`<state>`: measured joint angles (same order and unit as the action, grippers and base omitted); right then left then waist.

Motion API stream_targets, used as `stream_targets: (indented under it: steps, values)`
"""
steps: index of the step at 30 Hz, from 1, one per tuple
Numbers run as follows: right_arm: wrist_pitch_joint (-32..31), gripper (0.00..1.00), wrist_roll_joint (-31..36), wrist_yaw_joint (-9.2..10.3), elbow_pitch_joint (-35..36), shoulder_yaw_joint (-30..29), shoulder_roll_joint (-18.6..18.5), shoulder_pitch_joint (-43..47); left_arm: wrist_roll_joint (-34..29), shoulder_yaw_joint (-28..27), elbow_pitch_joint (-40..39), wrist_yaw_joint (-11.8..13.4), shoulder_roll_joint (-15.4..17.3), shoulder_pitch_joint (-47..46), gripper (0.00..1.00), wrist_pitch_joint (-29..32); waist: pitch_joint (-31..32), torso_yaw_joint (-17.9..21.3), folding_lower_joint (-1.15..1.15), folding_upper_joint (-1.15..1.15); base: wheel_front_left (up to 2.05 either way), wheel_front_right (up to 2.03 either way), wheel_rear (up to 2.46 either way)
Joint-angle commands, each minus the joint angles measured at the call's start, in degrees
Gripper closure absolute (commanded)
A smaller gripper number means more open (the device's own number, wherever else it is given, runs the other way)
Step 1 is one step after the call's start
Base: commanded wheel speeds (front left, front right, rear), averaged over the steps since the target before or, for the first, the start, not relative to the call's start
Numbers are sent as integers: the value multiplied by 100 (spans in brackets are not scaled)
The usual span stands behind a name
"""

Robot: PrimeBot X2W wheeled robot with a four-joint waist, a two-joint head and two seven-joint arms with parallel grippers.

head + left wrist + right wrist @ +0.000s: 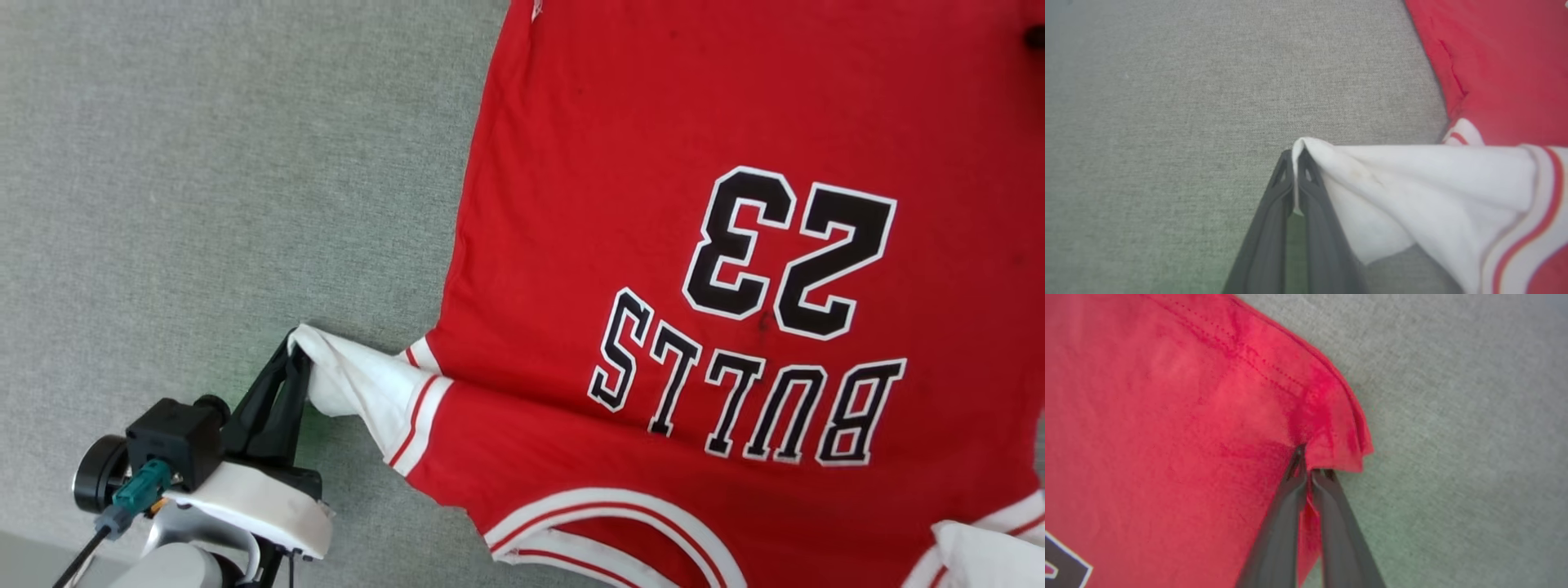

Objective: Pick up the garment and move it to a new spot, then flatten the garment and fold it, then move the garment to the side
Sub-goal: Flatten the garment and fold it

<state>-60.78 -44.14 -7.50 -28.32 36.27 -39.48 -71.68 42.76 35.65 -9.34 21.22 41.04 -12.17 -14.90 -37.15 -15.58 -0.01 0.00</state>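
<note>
Two long dark fingers of the left gripper were pressed together on the tip of a white sleeve, so little of their inner faces showed. The cloth was drawn out taut from them toward the shoulder. The sleeve belonged to the red jersey-style T-shirt with white sleeves and striped trim, which lay spread on the grey woven cloth surface. Its black, white-edged "BULLS 23" print faced up and read upside down in the head view. That view's top, right and bottom edges cut off the far hem, most of the collar trim and nearly all of the other sleeve. In the right wrist view the right gripper was closed on a stitched red hem corner. One finger lay over the cloth and the other under it, its tip hidden. The corner was slightly bunched above the grey surface.
</note>
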Motion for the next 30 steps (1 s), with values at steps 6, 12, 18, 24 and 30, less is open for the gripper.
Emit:
stream_targets:
  steps: [6,12,18,24,30]
  values:
    - [307,100,-143,3,470,630,-152,213,64,-56,117,85,68,255,100,-26,738,317,1,0,0,0,0]
    - [782,100,-577,3,1324,1103,-733,426,170,-101,99,173,172,593,100,-15,1357,587,1,0,0,0,0]
    - [1369,100,-1002,3,2224,1300,-1582,1021,276,-123,19,304,289,947,100,8,1766,898,1,0,0,0,0]
    - [1939,100,-1330,3,2839,1310,-2340,2168,380,-174,-53,404,425,1279,100,17,2065,1255,1,0,0,0,0]
    - [2197,100,-1625,3,3121,1402,-2885,3638,456,-218,-118,469,544,1501,100,33,2220,1521,1,0,0,0,0]
